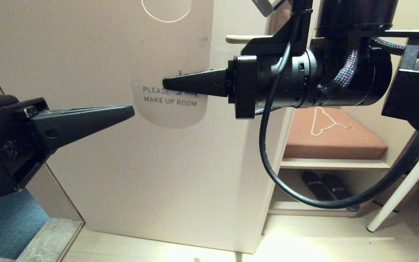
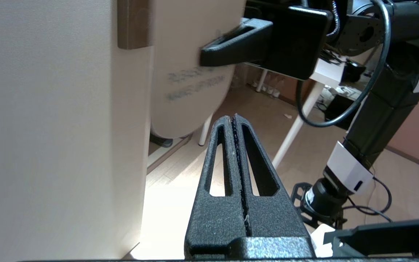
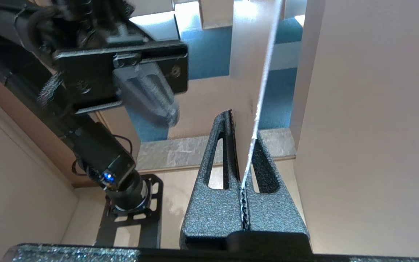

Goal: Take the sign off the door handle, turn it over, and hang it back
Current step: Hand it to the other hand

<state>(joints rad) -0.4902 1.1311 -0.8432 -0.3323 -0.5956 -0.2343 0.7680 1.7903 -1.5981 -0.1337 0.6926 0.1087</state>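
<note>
Against the pale door [image 1: 122, 163] I see my right pincer [image 1: 166, 84] clamping the sign [image 1: 173, 54], its top cut off at the frame's upper edge, while my left pincer [image 1: 131, 109] sits closed, empty, lower left.

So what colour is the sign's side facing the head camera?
White, with grey lettering, on the sign; clearest in the head view.

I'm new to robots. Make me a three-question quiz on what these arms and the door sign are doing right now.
1. True or false: the right gripper has its jaws shut on the sign.
2. Which words face the head camera? A) PLEASE MAKE UP ROOM B) PLEASE DO NOT DISTURB
3. Fill in: the left gripper, jaws shut, holds ____.

Key: 1 true. 2 A. 3 nothing; it sits just left of the sign's lower edge.
</note>
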